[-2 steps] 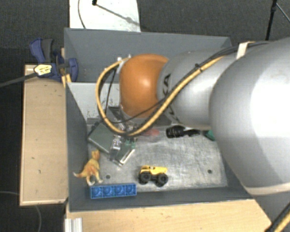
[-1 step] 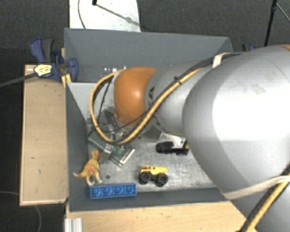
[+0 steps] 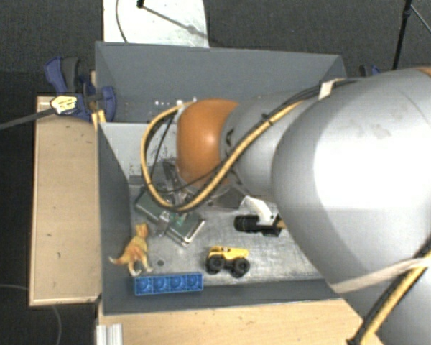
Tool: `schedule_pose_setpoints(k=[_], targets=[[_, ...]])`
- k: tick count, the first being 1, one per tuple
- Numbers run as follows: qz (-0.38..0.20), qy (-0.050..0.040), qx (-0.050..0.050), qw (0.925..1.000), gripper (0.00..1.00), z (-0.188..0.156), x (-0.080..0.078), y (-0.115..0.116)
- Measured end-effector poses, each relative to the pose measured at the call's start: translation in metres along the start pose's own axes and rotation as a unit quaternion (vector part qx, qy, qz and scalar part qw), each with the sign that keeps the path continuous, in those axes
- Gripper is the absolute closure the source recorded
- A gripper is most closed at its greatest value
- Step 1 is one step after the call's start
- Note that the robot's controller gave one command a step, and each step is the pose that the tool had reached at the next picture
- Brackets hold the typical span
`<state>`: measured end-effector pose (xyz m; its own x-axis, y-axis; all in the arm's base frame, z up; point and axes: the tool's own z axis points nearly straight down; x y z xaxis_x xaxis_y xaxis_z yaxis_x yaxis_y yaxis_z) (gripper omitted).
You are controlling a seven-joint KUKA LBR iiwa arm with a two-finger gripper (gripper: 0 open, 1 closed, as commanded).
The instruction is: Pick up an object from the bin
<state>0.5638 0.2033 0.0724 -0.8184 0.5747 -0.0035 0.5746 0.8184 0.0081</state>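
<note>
Hanging low over the far-left part of the grey bin (image 3: pixel 118 192), the gripper (image 3: pixel 169 220) sits at the end of the arm (image 3: pixel 359 178) that comes in from the right, with the orange wrist cover (image 3: pixel 201 139) and a looped yellow cable (image 3: pixel 152 157) above it. I cannot tell whether the jaws are spread or clenched, because the wrist hides much of them, and no object shows between them. The nearest thing is an orange toy dinosaur (image 3: pixel 134 254), standing just near and left of the gripper by the left wall but apparently apart from it. A flat blue brick (image 3: pixel 169 284) lies along the near wall. A yellow toy truck (image 3: pixel 228 260) with black wheels stands to its right, and a white-and-black toy (image 3: pixel 258 218) lies farther back beside the arm. All four rest on the bin floor, so judging from this the pick is not yet made. Closing on one object and lifting it clear both remain.
</note>
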Motion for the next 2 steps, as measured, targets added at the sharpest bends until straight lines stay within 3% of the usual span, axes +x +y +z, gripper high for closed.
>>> schedule_pose_setpoints(k=[2], targets=[[0.000,0.0006,0.001,1.0000,1.00,-0.0015,0.0003,-0.0003]])
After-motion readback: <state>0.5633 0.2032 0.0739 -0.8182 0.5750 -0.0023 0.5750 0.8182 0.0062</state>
